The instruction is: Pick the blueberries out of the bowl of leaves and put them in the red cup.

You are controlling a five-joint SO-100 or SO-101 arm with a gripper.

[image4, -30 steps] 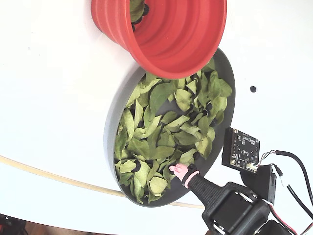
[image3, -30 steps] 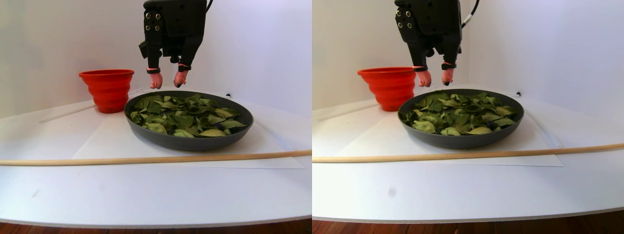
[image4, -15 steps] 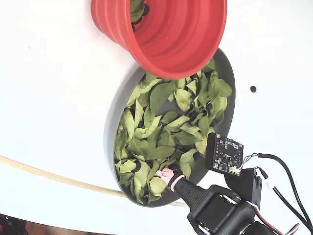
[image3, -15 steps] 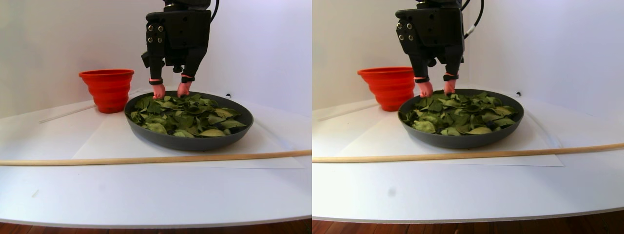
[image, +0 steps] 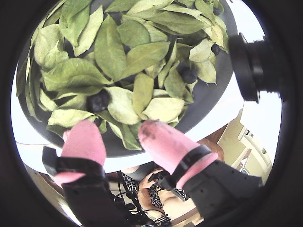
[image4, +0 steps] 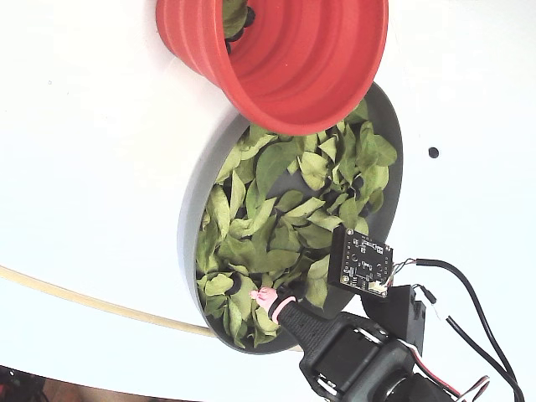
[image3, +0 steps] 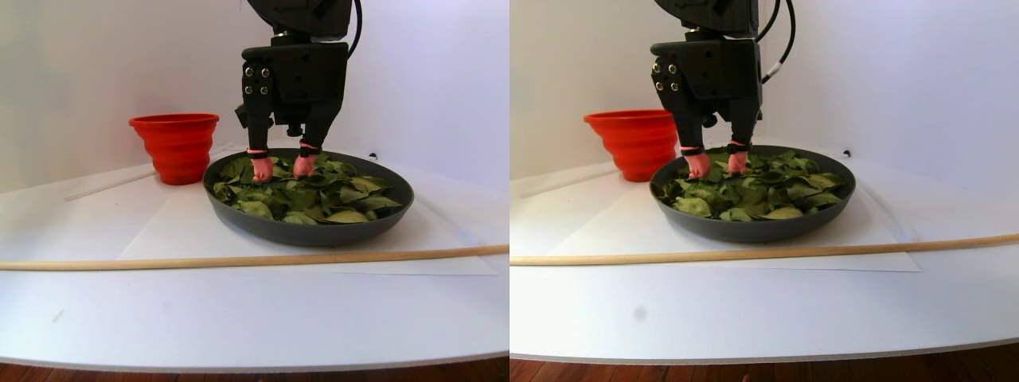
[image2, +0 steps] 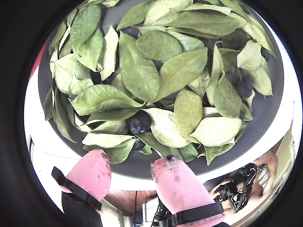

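The dark grey bowl [image3: 310, 231] of green leaves [image3: 318, 191] stands mid-table, with the red cup [image3: 175, 147] behind it to the left in the stereo pair view. My gripper [image3: 282, 167] is open, its pink fingertips [image3: 262, 169] just above the leaves at the bowl's rear left. In both wrist views a blueberry [image2: 138, 124] lies among the leaves [image: 132, 56] just ahead of the gap between the fingers [image2: 92, 172]. Further blueberries [image: 188, 73] sit to the right. In the fixed view the red cup [image4: 301, 59] overlaps the bowl [image4: 188, 226], and one pink fingertip [image4: 266, 298] hovers above the leaves [image4: 268, 243].
A long wooden dowel [image3: 239, 259] lies across the table in front of the bowl, also seen at the lower left as the dowel [image4: 84, 301]. White paper [image3: 175, 231] lies under the bowl. A small black dot [image4: 433, 152] marks the surface. A circuit board [image4: 362, 262] rides on the arm.
The gripper has come down from above the bowl's rear edge until its fingertips are just above the leaves, staying open. Bowl, cup and dowel have not moved.
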